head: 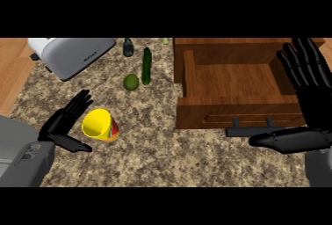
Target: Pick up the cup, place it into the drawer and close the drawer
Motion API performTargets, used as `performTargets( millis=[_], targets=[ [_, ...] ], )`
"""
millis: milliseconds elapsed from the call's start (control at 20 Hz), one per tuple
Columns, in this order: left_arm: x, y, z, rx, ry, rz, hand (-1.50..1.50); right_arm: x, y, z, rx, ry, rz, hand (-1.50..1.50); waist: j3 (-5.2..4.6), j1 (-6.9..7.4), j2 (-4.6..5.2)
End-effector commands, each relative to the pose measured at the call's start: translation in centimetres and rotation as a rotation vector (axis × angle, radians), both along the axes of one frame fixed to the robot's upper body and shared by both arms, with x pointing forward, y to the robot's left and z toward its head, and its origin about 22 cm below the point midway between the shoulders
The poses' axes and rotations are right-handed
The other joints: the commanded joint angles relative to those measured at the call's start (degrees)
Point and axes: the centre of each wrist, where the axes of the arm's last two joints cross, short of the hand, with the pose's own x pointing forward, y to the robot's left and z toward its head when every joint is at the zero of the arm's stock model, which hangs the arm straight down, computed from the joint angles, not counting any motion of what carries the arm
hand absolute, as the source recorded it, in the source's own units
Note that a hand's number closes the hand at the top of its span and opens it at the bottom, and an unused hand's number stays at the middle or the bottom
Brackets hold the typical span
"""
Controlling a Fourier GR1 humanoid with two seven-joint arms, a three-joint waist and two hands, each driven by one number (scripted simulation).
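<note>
The yellow cup [100, 125] stands on the bench [162, 154], left of the open drawer [233, 85]. The left hand [63, 123], fingers spread, sits just left of the cup. The right hand [308, 88], fingers straight and apart, lies over the drawer's right side.

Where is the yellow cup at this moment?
In the head view, the yellow cup stands on the counter at lower left, just right of the open left hand and well left of the open drawer.
</note>
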Motion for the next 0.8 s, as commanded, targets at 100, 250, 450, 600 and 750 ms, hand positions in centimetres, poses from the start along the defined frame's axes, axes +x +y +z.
performTargets(
  millis=[100,250,450,600,750],
  targets=[
    [0.2,-0.8,-1.2,-0.056,-0.062,-0.040,-1.50,0.0,0.3,-0.7,0.017,0.016,0.022,-1.50,-0.07,-0.71,0.27],
    [-0.6,-2.9,-2.9,-0.085,-0.059,-0.049,-1.50,0.8,2.0,0.1,-0.006,-0.004,0.008,-1.50,-0.13,-0.48,0.35],
    [-1.2,-0.5,-2.6,-0.088,-0.059,-0.023,-1.50,0.6,-0.1,1.2,-0.004,0.001,0.017,-1.50,-0.16,-1.08,0.37],
    [-1.7,-2.1,-3.7,-0.101,-0.078,-0.033,-1.50,-0.1,0.6,0.4,-0.004,-0.003,0.031,-1.50,-0.23,-1.62,0.54],
    [-2.2,-3.1,-4.5,-0.099,-0.098,-0.042,-1.50,0.4,0.0,0.8,-0.006,-0.007,0.017,-1.50,-0.22,-1.34,0.60]
  ],
)
